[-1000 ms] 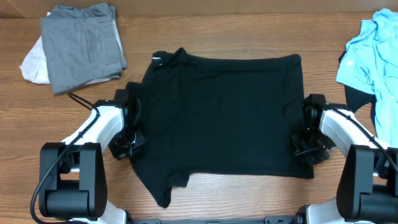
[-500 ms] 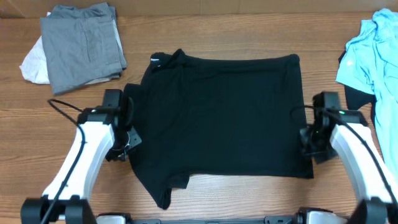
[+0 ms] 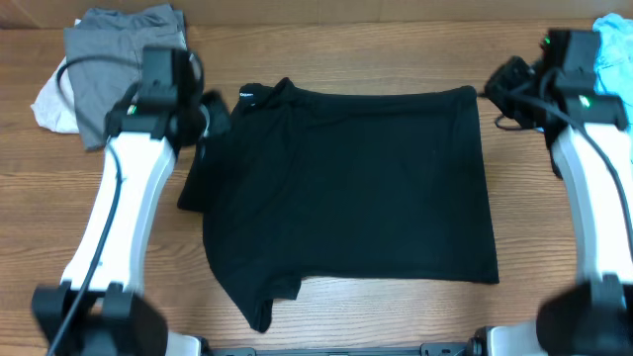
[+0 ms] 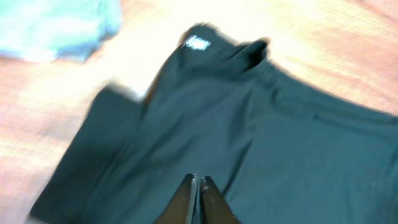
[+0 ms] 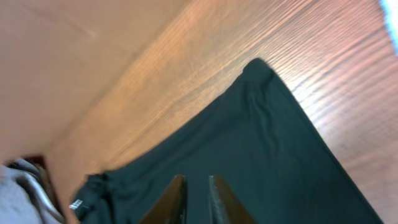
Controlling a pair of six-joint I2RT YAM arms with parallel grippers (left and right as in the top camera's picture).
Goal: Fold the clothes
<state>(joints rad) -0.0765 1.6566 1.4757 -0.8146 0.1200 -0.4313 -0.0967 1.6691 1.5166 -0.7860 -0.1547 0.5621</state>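
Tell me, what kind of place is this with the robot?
Probably a robot's laundry-folding workbench: a wooden table, a black shirt spread flat on it, and folded grey clothes nearby.

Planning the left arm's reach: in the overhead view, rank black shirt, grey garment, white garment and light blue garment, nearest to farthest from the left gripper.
From the left gripper:
1. black shirt, just under it.
2. grey garment, toward the far left corner.
3. white garment, peeking out beyond the grey.
4. light blue garment, far right corner.
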